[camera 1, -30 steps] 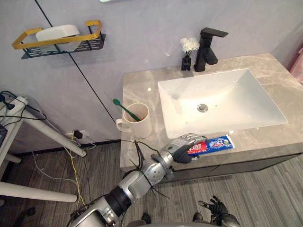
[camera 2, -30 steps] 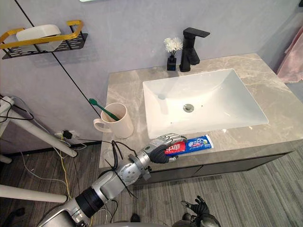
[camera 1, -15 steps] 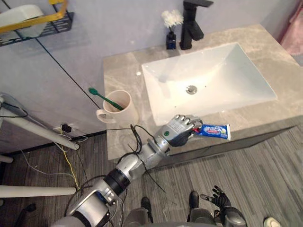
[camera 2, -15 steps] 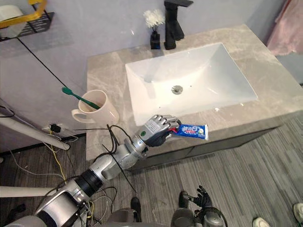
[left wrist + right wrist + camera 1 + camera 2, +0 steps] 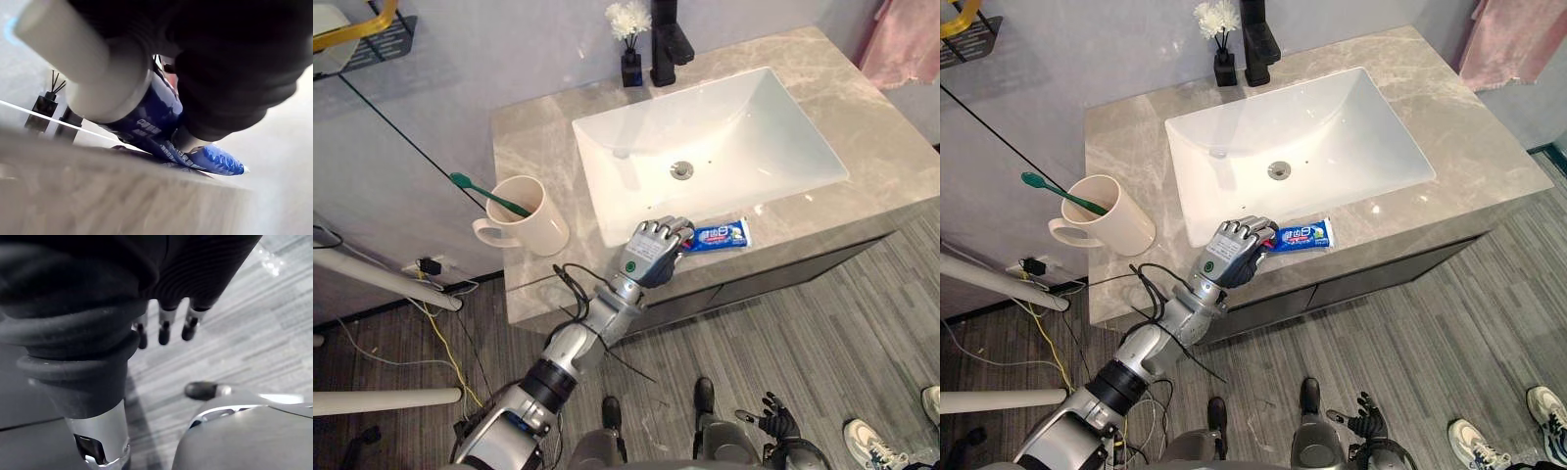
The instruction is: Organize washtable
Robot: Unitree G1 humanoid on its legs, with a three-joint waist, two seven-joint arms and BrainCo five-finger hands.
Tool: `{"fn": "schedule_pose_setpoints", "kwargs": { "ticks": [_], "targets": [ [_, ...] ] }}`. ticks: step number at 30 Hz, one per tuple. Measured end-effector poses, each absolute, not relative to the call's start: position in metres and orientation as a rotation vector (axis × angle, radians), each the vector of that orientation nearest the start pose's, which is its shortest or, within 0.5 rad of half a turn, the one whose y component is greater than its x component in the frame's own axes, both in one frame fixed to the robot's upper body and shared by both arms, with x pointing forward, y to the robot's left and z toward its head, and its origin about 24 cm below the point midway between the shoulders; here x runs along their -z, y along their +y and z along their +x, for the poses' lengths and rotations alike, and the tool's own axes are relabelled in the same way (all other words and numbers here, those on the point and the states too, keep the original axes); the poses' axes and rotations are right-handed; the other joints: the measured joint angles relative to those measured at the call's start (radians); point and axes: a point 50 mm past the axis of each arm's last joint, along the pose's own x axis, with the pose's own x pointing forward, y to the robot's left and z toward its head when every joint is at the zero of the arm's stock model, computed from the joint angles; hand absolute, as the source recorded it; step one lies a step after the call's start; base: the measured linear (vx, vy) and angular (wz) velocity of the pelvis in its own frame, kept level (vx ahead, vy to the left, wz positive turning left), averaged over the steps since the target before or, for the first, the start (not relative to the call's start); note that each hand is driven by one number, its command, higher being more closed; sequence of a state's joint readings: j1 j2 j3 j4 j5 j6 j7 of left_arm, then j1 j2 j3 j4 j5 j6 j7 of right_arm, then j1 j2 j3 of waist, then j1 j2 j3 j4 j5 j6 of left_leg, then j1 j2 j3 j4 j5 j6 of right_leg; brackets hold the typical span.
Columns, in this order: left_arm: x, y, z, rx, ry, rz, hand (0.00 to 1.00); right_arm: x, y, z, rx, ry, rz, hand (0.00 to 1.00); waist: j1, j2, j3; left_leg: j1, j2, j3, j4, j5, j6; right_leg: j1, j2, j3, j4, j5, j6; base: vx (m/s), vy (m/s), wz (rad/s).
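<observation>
Clutching toothpaste tube (image 5: 720,235) by its end, left hand (image 5: 651,257) curled round it, at counter edge (image 5: 803,206)

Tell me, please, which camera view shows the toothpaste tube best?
The left eye view: the toothpaste tube shows most of its length, one end gripped by the left hand. The right eye view shows much the same. The left wrist view shows it very close, partly behind that hand.

Head eyes overlook the washtable (image 5: 527,152); wrist cameras close-up.
</observation>
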State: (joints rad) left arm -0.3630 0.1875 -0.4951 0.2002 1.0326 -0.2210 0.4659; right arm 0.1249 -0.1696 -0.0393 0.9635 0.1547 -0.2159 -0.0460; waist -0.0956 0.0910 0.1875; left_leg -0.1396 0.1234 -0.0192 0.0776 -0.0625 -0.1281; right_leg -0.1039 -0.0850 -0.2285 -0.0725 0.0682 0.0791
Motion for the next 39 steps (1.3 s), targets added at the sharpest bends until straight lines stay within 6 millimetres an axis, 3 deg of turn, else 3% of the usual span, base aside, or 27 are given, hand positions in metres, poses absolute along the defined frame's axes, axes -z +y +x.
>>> {"fn": "schedule_pose_setpoints", "kwargs": {
  "ticks": [5, 11, 19, 24, 27, 29, 32, 34, 39],
  "targets": [
    [-0.093, 0.039, 0.267, 0.191, -0.804, 1.022, 1.00, 0.140, -0.225, 0.112, 0.264, 0.844, -0.030, 0.00, 0.002, -0.006, 0.004, 0.050, -0.002, -0.005, -0.030, 0.010, 0.008, 0.051, 0.007, -0.018, -0.020, 0.006, -0.012, 0.10, -0.012, 0.07],
    [-0.091, 0.046, 0.267, 0.177, -0.710, 0.931, 1.00, 0.136, -0.222, 0.116, 0.254, 0.814, -0.025, 0.00, 0.005, -0.008, 0.003, 0.074, -0.002, -0.004, -0.033, 0.010, 0.008, 0.075, 0.007, -0.020, -0.021, 0.006, -0.012, 0.02, 0.003, 0.00],
    [-0.093, 0.052, 0.251, 0.218, -0.631, 0.747, 1.00, 0.137, -0.217, 0.112, 0.219, 0.820, -0.032, 0.00, 0.035, -0.026, -0.025, 0.092, -0.001, -0.004, -0.028, 0.011, 0.009, 0.102, 0.008, -0.027, -0.023, 0.007, -0.012, -0.03, -0.005, 0.03],
    [-0.113, 0.047, 0.243, 0.261, -0.662, 0.579, 1.00, 0.139, -0.208, 0.111, 0.205, 0.834, -0.011, 0.00, 0.058, -0.043, -0.071, 0.099, -0.003, 0.002, -0.030, 0.011, 0.010, 0.103, 0.006, -0.015, -0.023, 0.008, -0.013, -0.01, 0.000, -0.03],
    [-0.134, 0.043, 0.234, 0.278, -0.729, 0.455, 1.00, 0.141, -0.192, 0.113, 0.149, 0.838, 0.032, 0.00, 0.061, -0.051, -0.089, 0.099, -0.002, 0.008, -0.028, 0.011, 0.010, 0.101, 0.007, -0.008, -0.023, 0.008, -0.014, -0.01, -0.001, -0.04],
    [-0.142, 0.040, 0.231, 0.278, -0.755, 0.414, 1.00, 0.134, -0.188, 0.119, 0.100, 0.791, 0.059, 0.00, 0.063, -0.052, -0.099, 0.103, -0.002, 0.020, -0.028, 0.010, 0.010, 0.100, 0.006, 0.001, -0.023, 0.009, -0.014, -0.01, 0.002, -0.14],
    [-0.155, 0.035, 0.229, 0.282, -0.809, 0.366, 1.00, 0.106, -0.175, 0.136, -0.014, 0.616, 0.155, 0.00, 0.073, -0.058, -0.108, 0.115, 0.000, 0.042, -0.028, 0.009, 0.012, 0.100, 0.008, 0.024, -0.023, 0.013, -0.015, -0.02, 0.003, -0.22],
    [-0.163, 0.030, 0.229, 0.293, -0.846, 0.352, 1.00, 0.075, -0.167, 0.152, -0.118, 0.453, 0.249, 0.00, 0.078, -0.063, -0.111, 0.122, 0.000, 0.055, -0.024, 0.005, 0.018, 0.098, 0.009, 0.039, -0.023, 0.018, -0.015, -0.04, 0.000, -0.20],
    [-0.168, 0.029, 0.226, 0.335, -0.874, 0.362, 1.00, 0.019, -0.165, 0.160, -0.299, 0.198, 0.442, 0.00, 0.085, -0.073, -0.132, 0.123, 0.002, 0.086, -0.025, 0.003, 0.020, 0.080, 0.011, 0.066, -0.022, 0.025, -0.015, -0.02, 0.000, -0.18]
  ]
}}
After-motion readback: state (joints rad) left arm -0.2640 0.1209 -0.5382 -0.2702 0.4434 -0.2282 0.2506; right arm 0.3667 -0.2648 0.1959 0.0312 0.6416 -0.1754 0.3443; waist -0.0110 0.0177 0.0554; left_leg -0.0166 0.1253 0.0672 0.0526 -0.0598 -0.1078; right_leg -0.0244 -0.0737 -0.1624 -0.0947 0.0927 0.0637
